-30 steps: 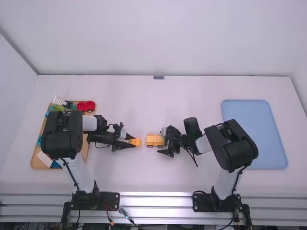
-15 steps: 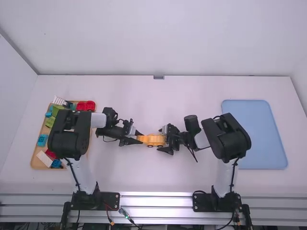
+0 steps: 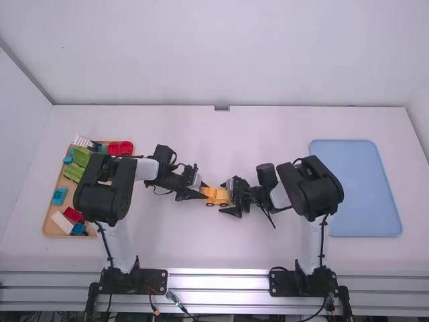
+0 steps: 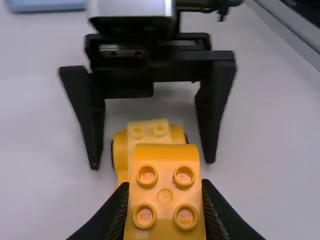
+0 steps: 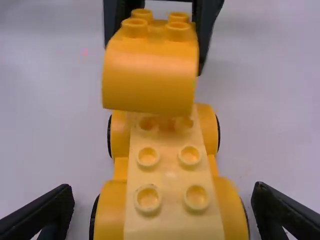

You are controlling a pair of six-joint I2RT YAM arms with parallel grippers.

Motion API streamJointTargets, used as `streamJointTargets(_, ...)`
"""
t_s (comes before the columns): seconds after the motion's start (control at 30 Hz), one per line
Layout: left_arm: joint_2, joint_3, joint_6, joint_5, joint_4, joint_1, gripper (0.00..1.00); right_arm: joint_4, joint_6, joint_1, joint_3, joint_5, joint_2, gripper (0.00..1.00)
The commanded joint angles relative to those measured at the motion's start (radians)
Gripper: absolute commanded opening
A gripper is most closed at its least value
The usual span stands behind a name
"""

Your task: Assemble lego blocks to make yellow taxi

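Worktop (image 3: pixel 281 134) middle, well inside edges: left end effector (image 3: pixel 204 194) grasping curved yellow block (image 4: pixel 165 195) above studded wheeled base (image 5: pixel 168 172); right end effector (image 3: pixel 226 198) released, astride base.

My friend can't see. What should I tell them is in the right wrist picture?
A rounded yellow block, held by the left gripper, is over the far end of a yellow car base with black-edged wheels and round studs on top. Nearer, the right gripper is open, one finger on each side of the base, above a white table.
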Motion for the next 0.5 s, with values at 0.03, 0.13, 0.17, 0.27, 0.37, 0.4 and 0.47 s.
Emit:
streamJointTargets(0.03,-0.022,0.012,-0.101,-0.008,0.0,-0.018,0.02,0.012,0.03,0.006,0.039,-0.029,0.048,0.93)
streamJointTargets(0.13,-0.022,0.011,-0.104,0.019,0.013,-0.035,0.02,0.005,0.028,0.004,0.056,-0.033,0.061,0.85)
streamJointTargets(0.17,-0.022,0.011,-0.104,0.019,0.013,-0.035,0.02,0.005,0.028,0.004,0.056,-0.033,0.061,0.85)
streamJointTargets(0.27,-0.022,0.011,-0.148,0.016,0.04,-0.044,0.02,0.005,0.028,0.004,0.069,-0.041,0.065,0.8)
streamJointTargets(0.37,-0.023,0.011,-0.171,0.02,0.051,-0.046,0.02,0.01,0.01,0.004,0.065,-0.058,0.065,0.73)
streamJointTargets(0.4,-0.026,0.011,-0.171,0.02,0.047,-0.046,0.02,0.008,0.011,0.004,0.064,-0.058,0.065,0.7)
streamJointTargets(0.47,-0.033,0.011,-0.172,0.02,0.042,-0.046,0.02,0.008,0.01,0.005,0.06,-0.055,0.065,0.66)
